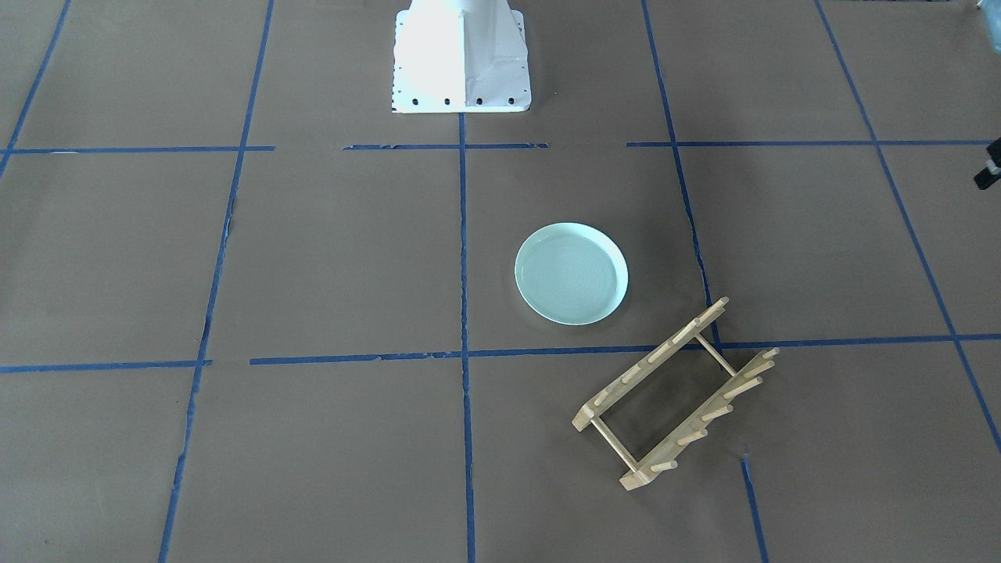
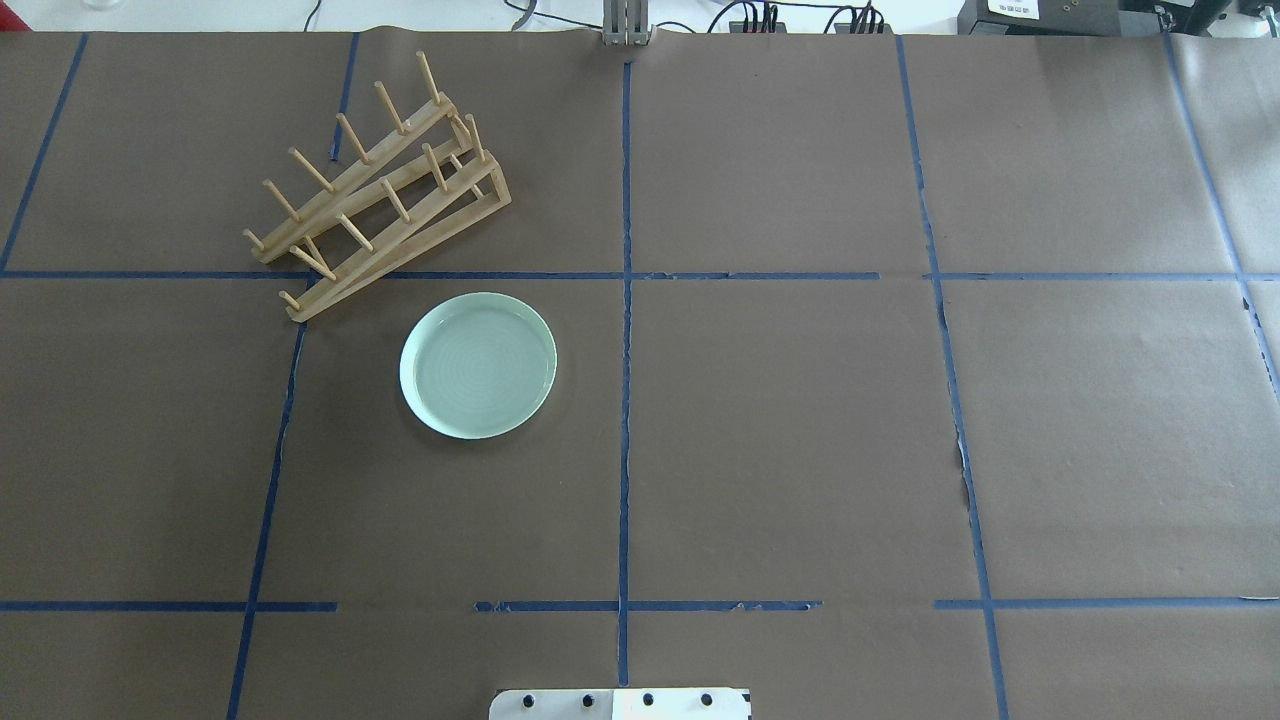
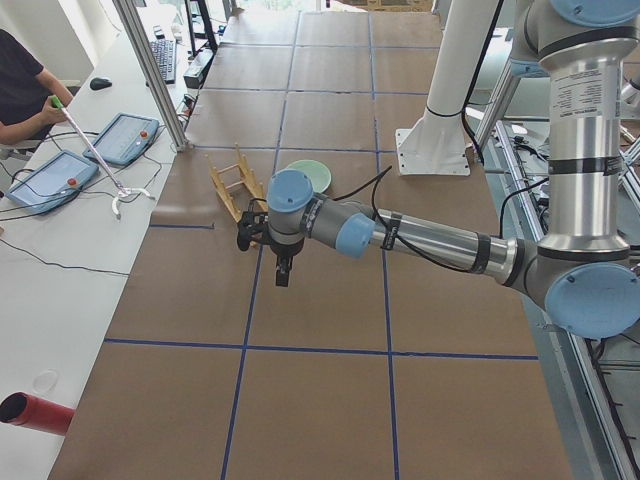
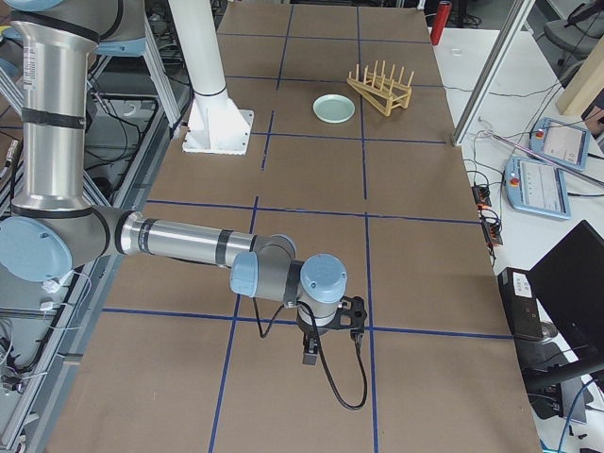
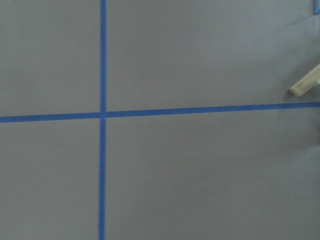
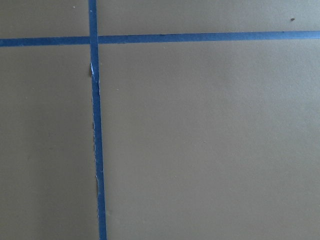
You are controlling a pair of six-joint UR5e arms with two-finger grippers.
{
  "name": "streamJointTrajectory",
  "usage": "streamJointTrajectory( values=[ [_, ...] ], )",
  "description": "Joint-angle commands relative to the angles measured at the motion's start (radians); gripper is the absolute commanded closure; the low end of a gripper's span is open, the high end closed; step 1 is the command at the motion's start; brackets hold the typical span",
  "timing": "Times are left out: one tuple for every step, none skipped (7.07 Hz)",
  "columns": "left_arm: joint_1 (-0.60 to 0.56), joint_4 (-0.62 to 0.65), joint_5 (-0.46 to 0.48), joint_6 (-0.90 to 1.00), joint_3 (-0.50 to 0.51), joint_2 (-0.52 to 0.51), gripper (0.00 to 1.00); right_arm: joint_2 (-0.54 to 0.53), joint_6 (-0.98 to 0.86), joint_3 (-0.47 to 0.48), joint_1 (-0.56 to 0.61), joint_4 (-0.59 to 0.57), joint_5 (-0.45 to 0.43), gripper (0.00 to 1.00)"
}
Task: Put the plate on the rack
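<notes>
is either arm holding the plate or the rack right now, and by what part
Neither is held. The plate lies flat beside the rack, apart from it; the left gripper and the right gripper hang well away from both.

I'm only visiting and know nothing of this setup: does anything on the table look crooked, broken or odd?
Only the rack: it stands diagonal to the blue tape grid, one end crossing a tape line. The plate lies flat beside it, apart, apparently undamaged.

Plate [image 2: 478, 365]: pale mint-green, faint concentric rings. Rack [image 2: 375, 205]: light natural wood. Table paper [image 2: 800, 450]: plain brown, blue tape grid [image 2: 625, 450]. Robot base [image 1: 460, 55]: white.
</notes>
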Motion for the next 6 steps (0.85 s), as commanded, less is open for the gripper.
streamJointTrajectory(
  values=[
    [0.201, 0.000, 0.013, -0.433, -0.012, -0.221, 0.00, 0.000, 0.000, -0.001, 0.000, 0.000, 0.000, 0.00],
    [0.361, 0.045, 0.047, -0.601, -0.009, -0.299, 0.00, 0.000, 0.000, 0.001, 0.000, 0.000, 0.000, 0.00],
    [0.484, 0.133, 0.188, -0.744, -0.007, -0.416, 0.00, 0.000, 0.000, 0.001, 0.000, 0.000, 0.000, 0.00],
    [0.567, 0.257, 0.241, -0.767, 0.008, -0.508, 0.00, 0.000, 0.000, 0.000, 0.000, 0.000, 0.000, 0.00],
    [0.619, 0.299, 0.248, -0.769, 0.051, -0.573, 0.00, 0.000, 0.000, -0.001, 0.000, 0.000, 0.000, 0.00],
    [0.621, 0.307, 0.294, -0.769, 0.153, -0.674, 0.00, 0.000, 0.000, 0.001, 0.000, 0.000, 0.000, 0.00]
  ],
)
